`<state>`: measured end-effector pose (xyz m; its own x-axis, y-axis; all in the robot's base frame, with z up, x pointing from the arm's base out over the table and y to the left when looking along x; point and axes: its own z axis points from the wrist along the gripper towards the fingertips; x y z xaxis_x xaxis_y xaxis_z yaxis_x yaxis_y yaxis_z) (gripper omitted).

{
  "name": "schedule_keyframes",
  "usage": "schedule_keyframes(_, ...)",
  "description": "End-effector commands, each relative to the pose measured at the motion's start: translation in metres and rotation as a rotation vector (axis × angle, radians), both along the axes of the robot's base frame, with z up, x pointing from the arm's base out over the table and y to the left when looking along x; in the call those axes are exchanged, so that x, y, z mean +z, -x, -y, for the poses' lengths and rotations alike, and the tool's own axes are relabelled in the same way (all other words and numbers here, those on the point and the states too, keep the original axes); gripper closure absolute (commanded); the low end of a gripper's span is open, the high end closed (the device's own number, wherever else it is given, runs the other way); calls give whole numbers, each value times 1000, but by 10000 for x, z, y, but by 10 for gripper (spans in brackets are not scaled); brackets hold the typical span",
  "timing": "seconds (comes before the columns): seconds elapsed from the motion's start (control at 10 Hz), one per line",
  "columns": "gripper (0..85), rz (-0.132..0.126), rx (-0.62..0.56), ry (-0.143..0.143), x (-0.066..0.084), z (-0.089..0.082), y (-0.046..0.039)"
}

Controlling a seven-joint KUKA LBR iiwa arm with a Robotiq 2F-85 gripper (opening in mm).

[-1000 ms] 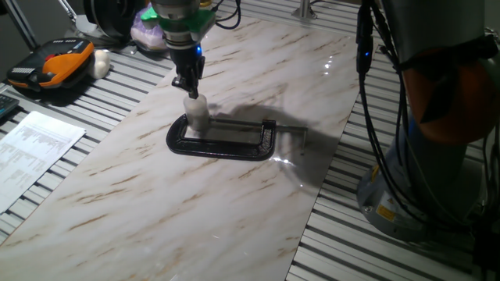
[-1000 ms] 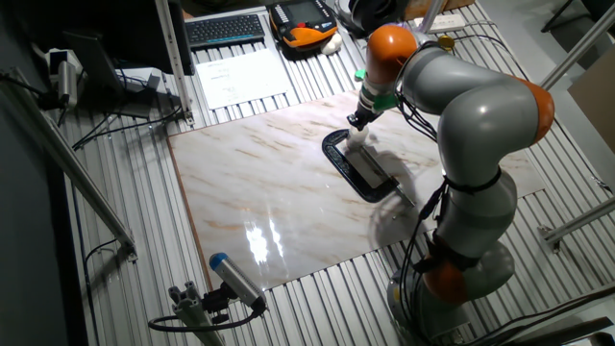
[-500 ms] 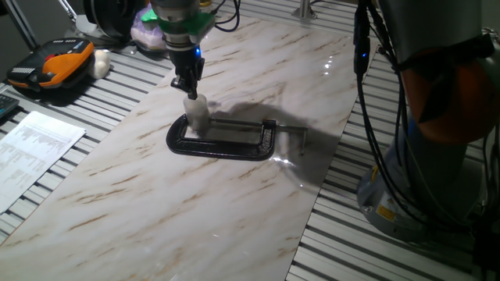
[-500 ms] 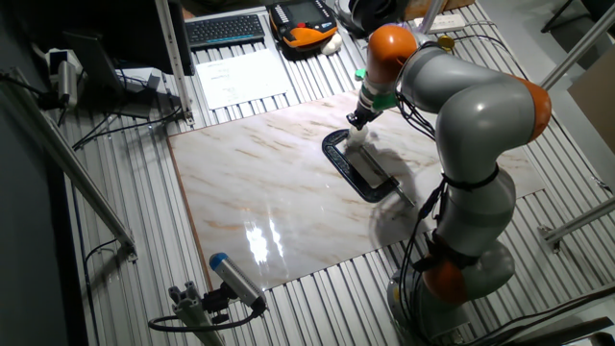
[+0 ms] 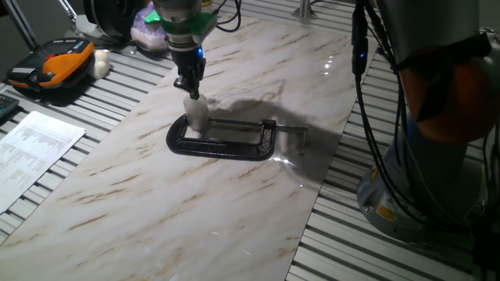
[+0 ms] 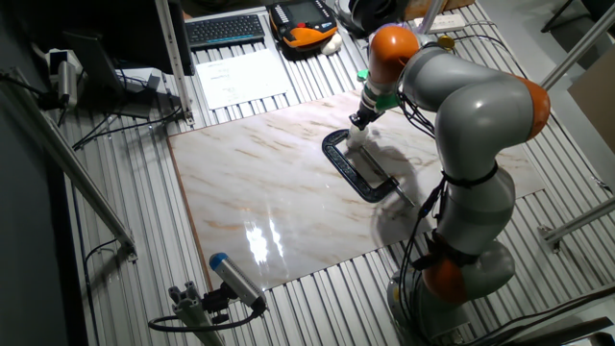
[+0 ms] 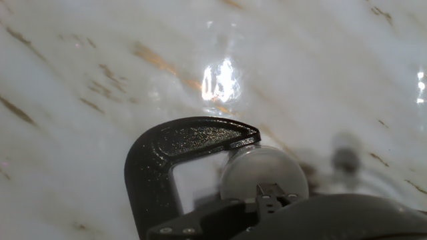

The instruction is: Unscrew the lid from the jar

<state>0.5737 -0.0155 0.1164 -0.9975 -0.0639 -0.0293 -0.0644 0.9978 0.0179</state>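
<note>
The small clear jar (image 5: 198,117) stands upright on the marble board, pinched in the jaw end of a black C-clamp (image 5: 223,145). The whitish lid (image 5: 194,101) sits on top of it and shows as a pale round disc (image 7: 263,171) in the hand view. My gripper (image 5: 191,91) hangs straight above the lid. Its fingers are drawn together into one narrow dark tip, narrower than the lid, and stand at or just over the lid's top. From the other side, the gripper (image 6: 357,121) leaves most of the jar (image 6: 356,138) in view. Nothing shows between the fingers.
The clamp's screw handle (image 5: 291,130) sticks out to the right. The marble board (image 5: 156,211) lies on a slatted metal table. A paper sheet (image 5: 35,148) and an orange-black pendant (image 5: 55,64) lie to the left. The arm's base and cables (image 5: 437,156) stand on the right.
The arm has shifted only very slightly above the jar. The jar, lid and clamp are where they were.
</note>
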Motion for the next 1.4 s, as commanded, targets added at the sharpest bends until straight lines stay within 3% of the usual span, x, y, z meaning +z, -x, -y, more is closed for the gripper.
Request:
schedule_keyframes(0.0,850,-4,-6,-26,1,-6,0)
schedule_keyframes(0.1,850,-7,-10,-34,3,-18,-2)
schedule_keyframes(0.2,510,-5,-13,-37,-2,-23,-6)
schedule_keyframes(0.3,510,-3,-15,-40,-5,-26,-9)
schedule_keyframes(0.4,340,-1,-19,-34,-8,-30,-10)
schedule_keyframes(0.5,340,6,-28,-41,-10,-40,-10)
schedule_keyframes(0.6,170,12,-38,-30,-10,-39,-10)
schedule_keyframes(1.3,170,19,-56,-27,-23,-31,-23)
